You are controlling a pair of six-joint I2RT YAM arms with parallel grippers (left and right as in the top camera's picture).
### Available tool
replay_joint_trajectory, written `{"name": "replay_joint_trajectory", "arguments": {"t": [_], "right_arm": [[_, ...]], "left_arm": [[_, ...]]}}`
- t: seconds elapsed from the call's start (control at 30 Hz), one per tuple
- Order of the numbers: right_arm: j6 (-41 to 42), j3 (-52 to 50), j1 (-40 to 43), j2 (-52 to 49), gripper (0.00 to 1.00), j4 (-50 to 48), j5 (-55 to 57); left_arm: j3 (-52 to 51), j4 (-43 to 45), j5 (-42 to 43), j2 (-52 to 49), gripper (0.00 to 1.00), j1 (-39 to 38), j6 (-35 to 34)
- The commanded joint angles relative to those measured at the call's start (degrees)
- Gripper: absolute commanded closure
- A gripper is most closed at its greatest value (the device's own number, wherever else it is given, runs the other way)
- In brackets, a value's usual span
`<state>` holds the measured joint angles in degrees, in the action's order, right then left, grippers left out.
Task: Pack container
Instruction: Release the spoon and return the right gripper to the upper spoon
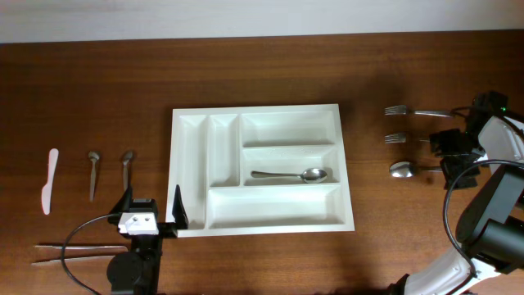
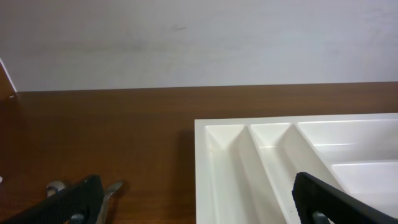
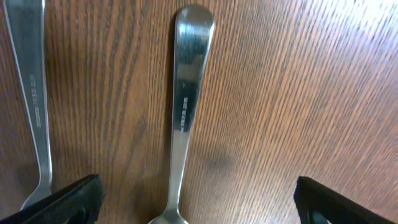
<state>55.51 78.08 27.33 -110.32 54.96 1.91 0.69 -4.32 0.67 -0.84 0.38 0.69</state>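
The white five-compartment container (image 1: 262,108) lies mid-table, with one metal spoon (image 1: 291,174) in its middle wide compartment. My left gripper (image 1: 153,215) is open and empty, raised at the container's front-left corner; in the left wrist view its fingers (image 2: 199,208) straddle the container's left rim (image 2: 200,168). My right gripper (image 1: 453,160) is open over the handle of a spoon (image 1: 403,170) on the table at the right. The right wrist view shows that handle (image 3: 185,93) between the open fingers (image 3: 196,202), untouched.
Two forks (image 1: 417,111) (image 1: 401,138) lie beyond the right spoon; one fork handle (image 3: 28,74) shows in the right wrist view. On the left lie a white plastic knife (image 1: 50,180), two small spoons (image 1: 93,174) (image 1: 126,168) and chopsticks (image 1: 78,250).
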Motion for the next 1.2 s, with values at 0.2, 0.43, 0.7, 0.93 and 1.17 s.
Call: {"name": "replay_joint_trajectory", "arguments": {"t": [0.2,0.43,0.7,0.93,1.17], "right_arm": [[-1.2,-0.3,-0.2,-2.9,0.01,-1.1,1.2],[0.7,-0.3,-0.2,-4.5,0.01,-2.1,-1.9],[2.4,-0.3,0.0,-4.6,0.01,-3.0,-2.7],[2.4,-0.3,0.2,-4.6,0.01,-2.7,-2.7],[2.4,-0.3,0.2,-4.6,0.01,-2.2,-1.4]], "left_arm": [[-0.2,-0.2,1.0,0.5,0.01,-0.2,1.1],[-0.2,-0.2,1.0,0.5,0.01,-0.2,1.1],[-0.2,-0.2,1.0,0.5,0.01,-0.2,1.1],[-0.2,-0.2,1.0,0.5,0.01,-0.2,1.1],[-0.2,-0.2,1.0,0.5,0.01,-0.2,1.1]]}}
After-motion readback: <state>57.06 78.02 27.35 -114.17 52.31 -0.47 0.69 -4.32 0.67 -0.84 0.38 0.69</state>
